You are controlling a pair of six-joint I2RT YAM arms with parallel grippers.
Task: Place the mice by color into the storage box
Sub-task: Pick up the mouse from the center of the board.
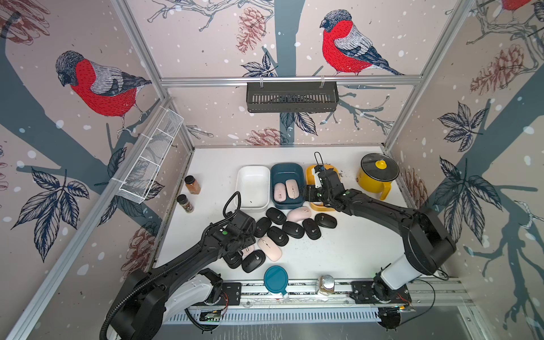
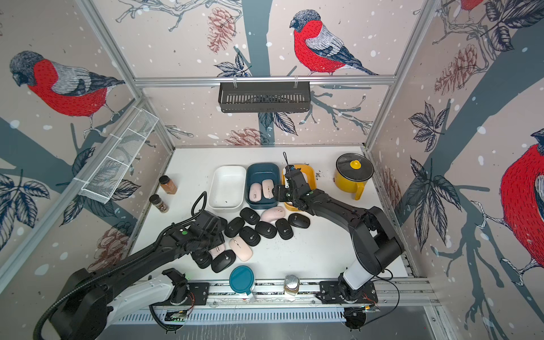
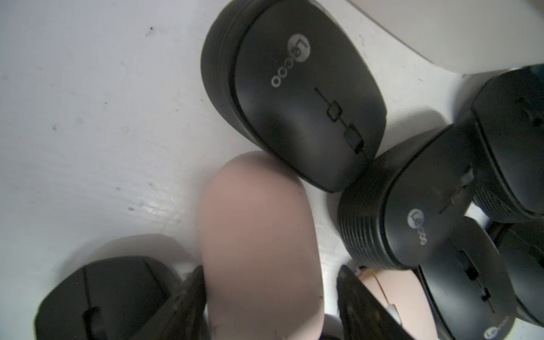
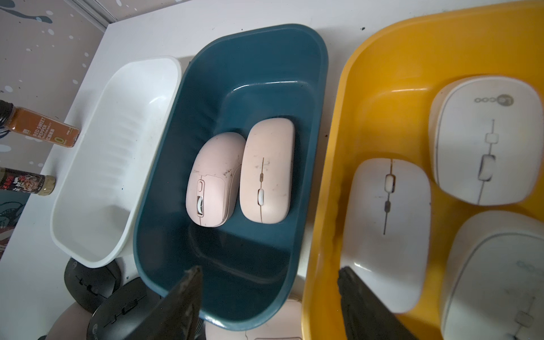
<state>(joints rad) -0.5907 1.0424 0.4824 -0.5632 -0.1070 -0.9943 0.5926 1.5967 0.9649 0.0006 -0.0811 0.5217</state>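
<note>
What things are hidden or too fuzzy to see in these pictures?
- Yellow plastic bin: both top views, inside hidden by the right arm.
- Pale pink mouse between left gripper fingers: left wrist view, blurred, cut by edge.
- Glossy white mouse: right wrist view, cut by edge.

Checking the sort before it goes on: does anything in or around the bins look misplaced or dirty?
Nothing is missorted: the blue bin holds only two pink mice, the yellow bin shows only white mice. Both pink mice carry dark smudges, and dark crumbs lie on the table beside the yellow bin.
</note>
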